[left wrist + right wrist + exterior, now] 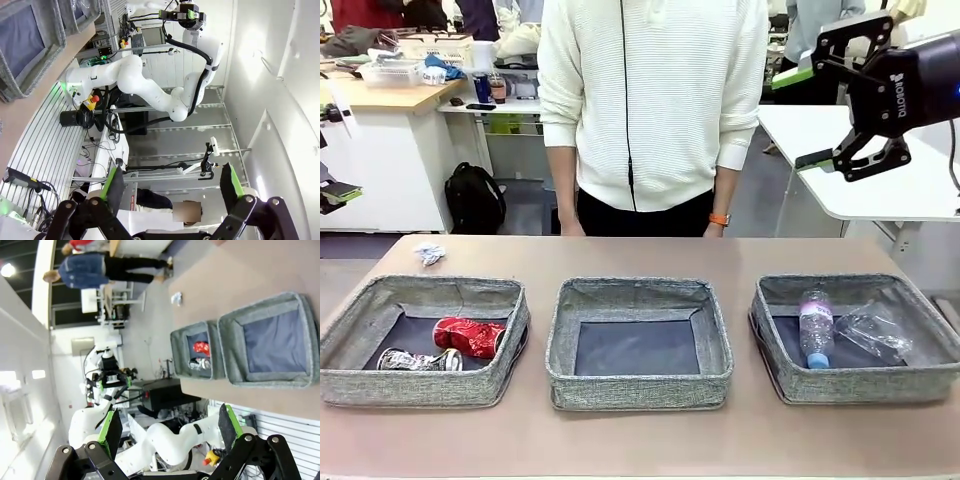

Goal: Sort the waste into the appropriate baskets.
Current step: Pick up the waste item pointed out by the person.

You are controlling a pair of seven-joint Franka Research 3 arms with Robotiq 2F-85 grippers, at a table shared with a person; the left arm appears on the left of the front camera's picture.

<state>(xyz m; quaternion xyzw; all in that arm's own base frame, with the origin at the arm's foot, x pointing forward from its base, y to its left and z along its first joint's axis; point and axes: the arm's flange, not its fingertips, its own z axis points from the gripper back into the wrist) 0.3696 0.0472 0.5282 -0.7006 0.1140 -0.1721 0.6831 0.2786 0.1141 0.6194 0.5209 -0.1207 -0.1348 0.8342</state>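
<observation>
1. The small white paper wad (429, 253) lies on the tabletop (640, 440), at the far left, behind the left basket (420, 385) and apart from it.
2. It looks very light, soft and easy to crush; I judge that a gentle pinch across its middle from above is enough.
3. The middle basket (638, 390) has nothing in it and probably waits for paper.
4. The right hand (840, 105) hangs high at the far right, fingers spread, holding nothing.
5. The left hand (170, 187) is also spread and holds nothing.
</observation>
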